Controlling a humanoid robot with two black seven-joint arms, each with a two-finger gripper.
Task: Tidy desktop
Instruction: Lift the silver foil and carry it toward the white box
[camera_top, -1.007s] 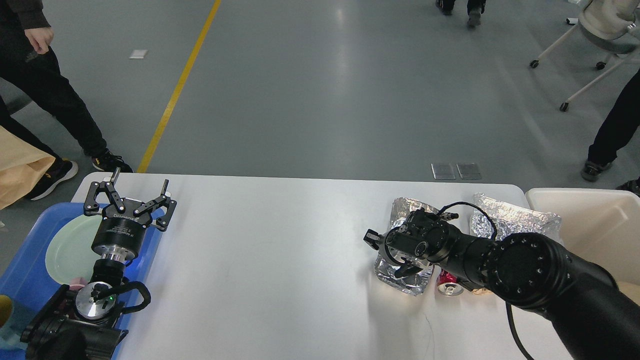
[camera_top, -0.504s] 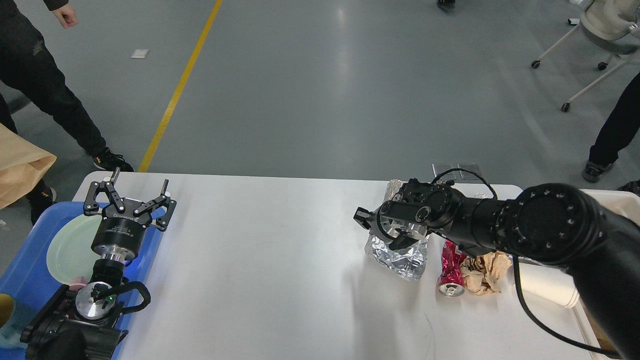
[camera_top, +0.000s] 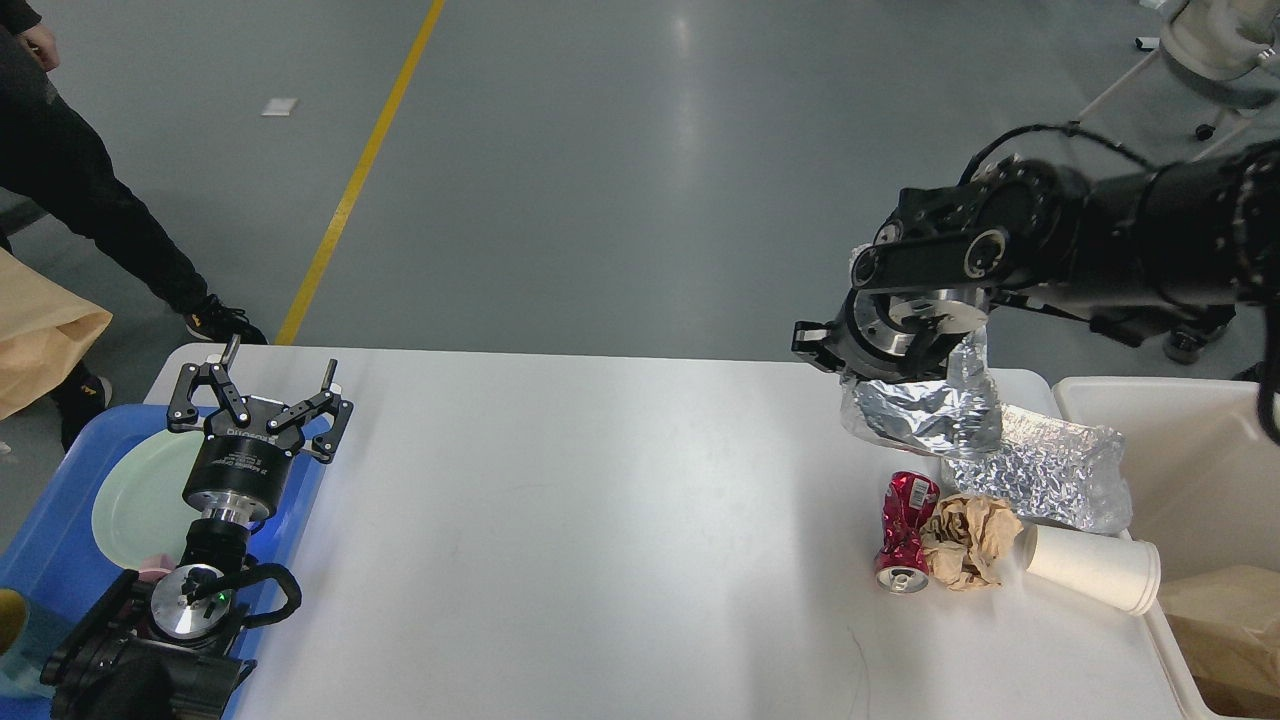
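Since before, the right hand (camera_top: 905, 370) has risen above the counter (camera_top: 560, 520), grasping a foil bag (camera_top: 925, 415). Its fingers are hidden behind the wrist.

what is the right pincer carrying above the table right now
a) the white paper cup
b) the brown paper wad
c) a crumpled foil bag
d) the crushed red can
c, the right pincer is lifted with the crumpled foil bag hanging from it, while the red can, brown paper wad and paper cup lie on the desktop.
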